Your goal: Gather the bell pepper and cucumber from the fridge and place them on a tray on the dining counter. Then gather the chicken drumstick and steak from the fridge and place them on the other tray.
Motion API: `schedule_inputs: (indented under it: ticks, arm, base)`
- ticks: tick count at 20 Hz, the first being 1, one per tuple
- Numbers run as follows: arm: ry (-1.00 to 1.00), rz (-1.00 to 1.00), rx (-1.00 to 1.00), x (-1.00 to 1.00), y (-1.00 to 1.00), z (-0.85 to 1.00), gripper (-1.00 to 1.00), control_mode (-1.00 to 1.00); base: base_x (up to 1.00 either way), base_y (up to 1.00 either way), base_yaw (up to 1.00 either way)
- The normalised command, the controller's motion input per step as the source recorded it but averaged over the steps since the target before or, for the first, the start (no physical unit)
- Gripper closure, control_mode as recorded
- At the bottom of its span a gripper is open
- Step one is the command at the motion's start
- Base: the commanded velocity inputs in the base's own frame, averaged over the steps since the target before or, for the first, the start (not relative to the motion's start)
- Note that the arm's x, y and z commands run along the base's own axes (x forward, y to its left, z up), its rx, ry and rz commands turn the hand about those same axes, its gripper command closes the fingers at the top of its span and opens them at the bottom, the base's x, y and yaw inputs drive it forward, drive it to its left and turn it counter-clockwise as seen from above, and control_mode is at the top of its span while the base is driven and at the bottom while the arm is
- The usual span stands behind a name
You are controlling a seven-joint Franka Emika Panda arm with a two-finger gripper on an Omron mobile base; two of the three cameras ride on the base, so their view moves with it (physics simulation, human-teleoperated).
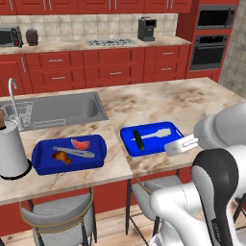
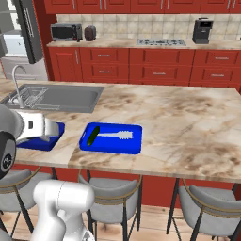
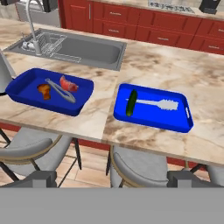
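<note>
Blue trays sit on the dining counter (image 3: 144,65); the cucumber (image 3: 131,103) lies in the right one. We judge it firm and slick, best pinched across its middle. Our gripper's (image 3: 111,178) fingers stand apart, holding nothing.

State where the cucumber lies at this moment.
The cucumber lies in the right-hand blue tray on the dining counter, at the tray's left end beside a pale utensil; the sink is further left.
</note>
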Motion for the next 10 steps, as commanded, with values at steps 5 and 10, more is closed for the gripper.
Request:
schedule_inputs:
  ticks: [5,10]
  arm:
    - [-0.01,0.0,0.0,-0.11,0.0,0.0,-1.0,-1.0]
    - [-0.02,0.0,0.0,-0.13,0.0,0.0,-1.0,1.0]
  base:
    - [0.0,0.0,0.0]
    - [-0.8,0.22,0.0]
